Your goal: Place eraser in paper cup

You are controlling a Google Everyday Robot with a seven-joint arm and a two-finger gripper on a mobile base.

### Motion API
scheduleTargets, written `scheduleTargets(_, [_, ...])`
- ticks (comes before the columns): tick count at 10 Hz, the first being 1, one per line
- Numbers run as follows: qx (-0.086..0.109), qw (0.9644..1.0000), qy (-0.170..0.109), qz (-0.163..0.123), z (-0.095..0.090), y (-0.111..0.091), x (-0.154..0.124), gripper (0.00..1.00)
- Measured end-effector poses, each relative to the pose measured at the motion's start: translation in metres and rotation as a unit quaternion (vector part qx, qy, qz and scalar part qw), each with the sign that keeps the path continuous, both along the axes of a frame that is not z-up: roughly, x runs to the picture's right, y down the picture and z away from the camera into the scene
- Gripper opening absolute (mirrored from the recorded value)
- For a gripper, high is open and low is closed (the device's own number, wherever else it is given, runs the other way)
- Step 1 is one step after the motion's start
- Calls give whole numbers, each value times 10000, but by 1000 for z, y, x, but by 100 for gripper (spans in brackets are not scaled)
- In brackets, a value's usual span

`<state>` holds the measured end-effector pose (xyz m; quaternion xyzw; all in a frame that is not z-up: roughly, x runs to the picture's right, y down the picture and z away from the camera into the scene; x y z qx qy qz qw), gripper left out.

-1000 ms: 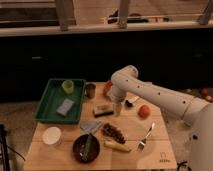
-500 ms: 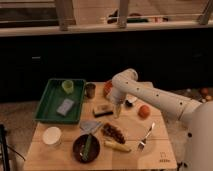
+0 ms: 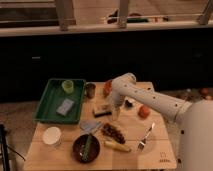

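Note:
The eraser (image 3: 102,110), a small tan block with a dark underside, lies on the wooden table (image 3: 160,150) near its middle. My gripper (image 3: 116,113) hangs from the white arm (image 3: 150,100), points down and sits just right of the eraser, close to the tabletop. The paper cup (image 3: 51,135), short, wide and white, stands upright at the table's front left, well apart from the gripper and the eraser.
A green tray (image 3: 46,104) at back left holds a light green cup (image 3: 67,86) and a grey pad (image 3: 65,106). Also on the table are a metal cup (image 3: 90,90), an orange (image 3: 144,111), a fork (image 3: 145,137), a banana (image 3: 117,146), a dark bowl (image 3: 85,148) and a grey cloth (image 3: 89,125).
My gripper has come down and slightly left, ending closer to the table beside the eraser. The objects on the table have not moved.

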<state>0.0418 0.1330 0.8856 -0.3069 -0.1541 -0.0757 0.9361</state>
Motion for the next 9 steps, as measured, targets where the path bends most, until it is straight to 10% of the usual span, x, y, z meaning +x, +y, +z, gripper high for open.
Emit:
scheduleTargets(4, [125,9996,-93,219,-8,8,14,80])
scheduleTargets(9, [288,9975,-617,-194,-10,16,1,80])
